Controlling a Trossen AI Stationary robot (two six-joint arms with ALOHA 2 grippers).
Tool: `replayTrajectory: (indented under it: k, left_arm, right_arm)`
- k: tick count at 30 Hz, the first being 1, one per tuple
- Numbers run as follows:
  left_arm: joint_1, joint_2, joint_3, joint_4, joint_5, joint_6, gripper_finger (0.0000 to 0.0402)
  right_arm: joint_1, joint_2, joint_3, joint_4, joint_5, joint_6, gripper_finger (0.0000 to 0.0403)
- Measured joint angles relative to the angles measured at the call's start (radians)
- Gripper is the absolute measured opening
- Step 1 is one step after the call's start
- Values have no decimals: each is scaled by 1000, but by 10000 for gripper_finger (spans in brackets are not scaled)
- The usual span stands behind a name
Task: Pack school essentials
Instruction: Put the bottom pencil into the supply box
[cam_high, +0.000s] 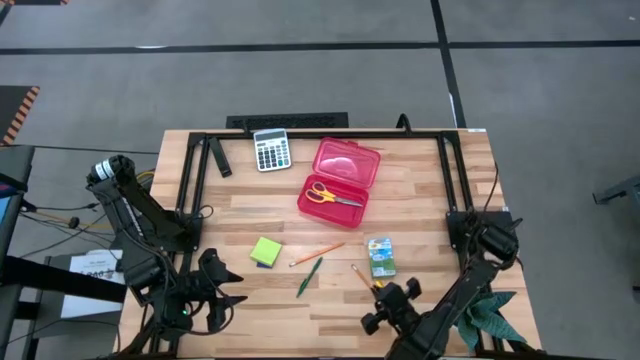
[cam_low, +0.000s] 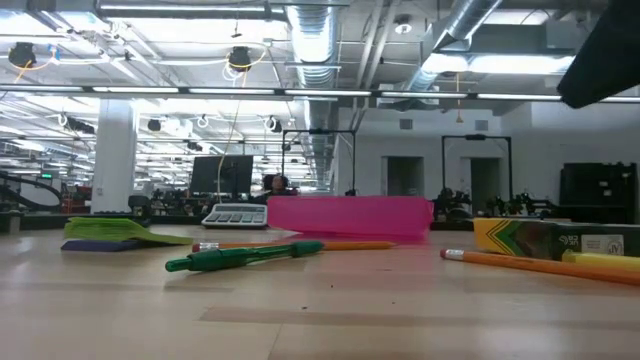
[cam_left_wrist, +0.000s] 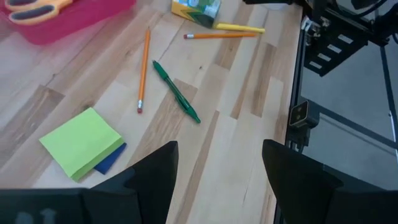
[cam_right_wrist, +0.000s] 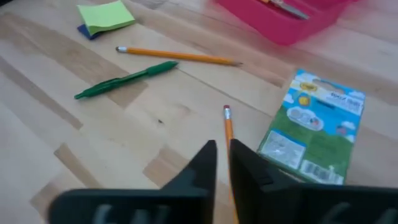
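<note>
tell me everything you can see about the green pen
The green pen is a slim dark green stick that looks like plastic, with a clip along its body and a narrowing tip. It lies flat on the bare wooden table, slanted, just below the orange pencil and right of the lime sticky notes. Nothing appears to touch it; neither hand is near it.

**Non-task items on and around the table**

A grey-white calculator (cam_high: 271, 150) is seen lying at the far edge of the wooden table (cam_high: 420, 210), just beside a red translucent plastic case (cam_high: 340, 180), which is left open. In the low view, a person (cam_low: 272, 186) is seen seated at a monitor (cam_low: 222, 175) in the room beyond.
</note>
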Motion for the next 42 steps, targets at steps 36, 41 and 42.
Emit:
replayTrajectory:
  k: [36,41,42]
  left_arm:
    - [101,0,0,-4,26,-26,228]
    - [105,0,0,-4,41,-29,228]
    - [105,0,0,-4,41,-29,228]
  right_arm:
    - [-41,46,-531,877,54,-321,72]
    - [-41,44,-530,877,66,-309,14]
    - [-40,39,-531,878,62,-308,15]
